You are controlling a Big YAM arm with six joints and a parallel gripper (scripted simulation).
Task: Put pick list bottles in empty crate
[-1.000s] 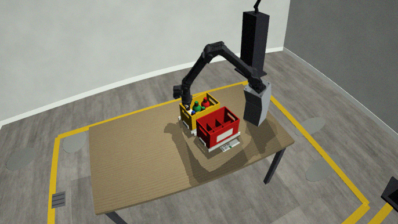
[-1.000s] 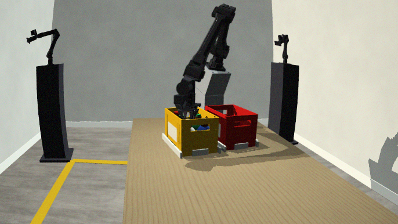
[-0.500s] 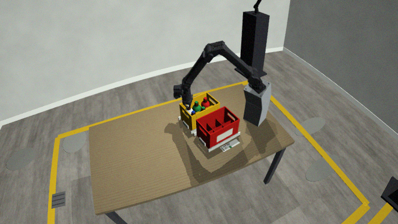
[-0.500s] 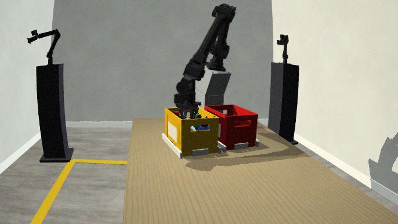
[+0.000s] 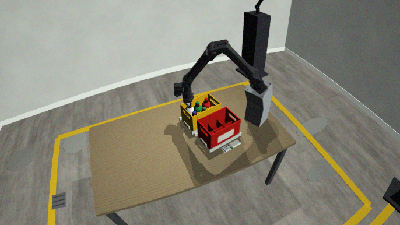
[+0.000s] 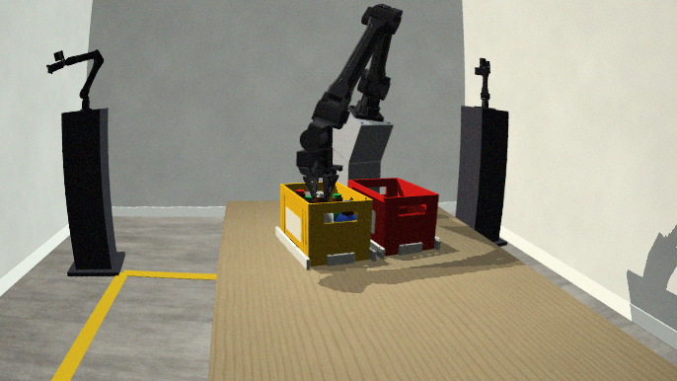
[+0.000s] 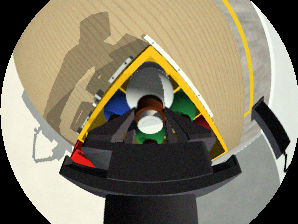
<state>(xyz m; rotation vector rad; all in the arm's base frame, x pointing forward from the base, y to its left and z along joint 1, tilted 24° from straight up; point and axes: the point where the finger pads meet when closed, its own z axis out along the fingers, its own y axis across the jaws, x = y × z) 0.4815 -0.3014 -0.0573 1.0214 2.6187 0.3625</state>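
The pincer (image 5: 189, 105) (image 6: 321, 196) (image 7: 150, 114) is closed around the neck of the white bottle (image 5: 190, 110) (image 6: 320, 194) (image 7: 137, 91), which stands in the yellow crate (image 5: 188, 122) (image 6: 340, 242) (image 7: 151, 50), toward nine o'clock in the top view. The bottle lies directly below the pincer, long axis upright, cap up; in the wrist view its body shows toward twelve o'clock from the cap.

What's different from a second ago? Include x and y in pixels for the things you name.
Gripper (image 5: 189, 105) (image 6: 321, 196) (image 7: 150, 120) has moved up slightly, now shut on the white bottle (image 5: 190, 110) (image 6: 320, 194) (image 7: 137, 90) at the neck. More of the bottle shows from the top, so it looks to be rising too. Exact moment of grip: can't tell. Yellow crate (image 5: 186, 116) (image 6: 340, 239) and red crate (image 5: 203, 136) (image 6: 410, 229) (image 7: 81, 157): same places, neither tilted.
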